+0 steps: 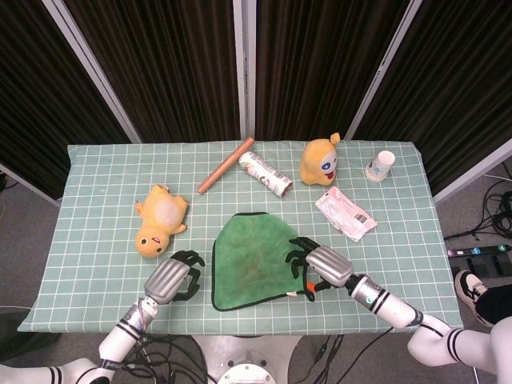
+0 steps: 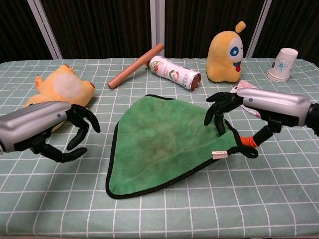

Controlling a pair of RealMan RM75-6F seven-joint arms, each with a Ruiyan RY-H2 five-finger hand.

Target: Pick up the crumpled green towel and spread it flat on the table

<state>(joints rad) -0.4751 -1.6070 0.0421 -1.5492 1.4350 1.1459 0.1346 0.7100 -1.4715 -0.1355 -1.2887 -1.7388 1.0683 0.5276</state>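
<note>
The right hand (image 2: 234,117) pinches the right corner of the green towel (image 2: 167,144), which lies nearly flat mid-tabletop (image 1: 96,264); the left hand (image 2: 65,132) hovers spread, empty. Spreading looks almost finished; next, likely release and smooth the edges

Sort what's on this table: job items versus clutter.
Job: green towel, right hand with fingers on its edge, left hand.

Clutter: yellow duck plush, orange plush, wooden stick, printed roll, paper cup, pink packet.
</note>
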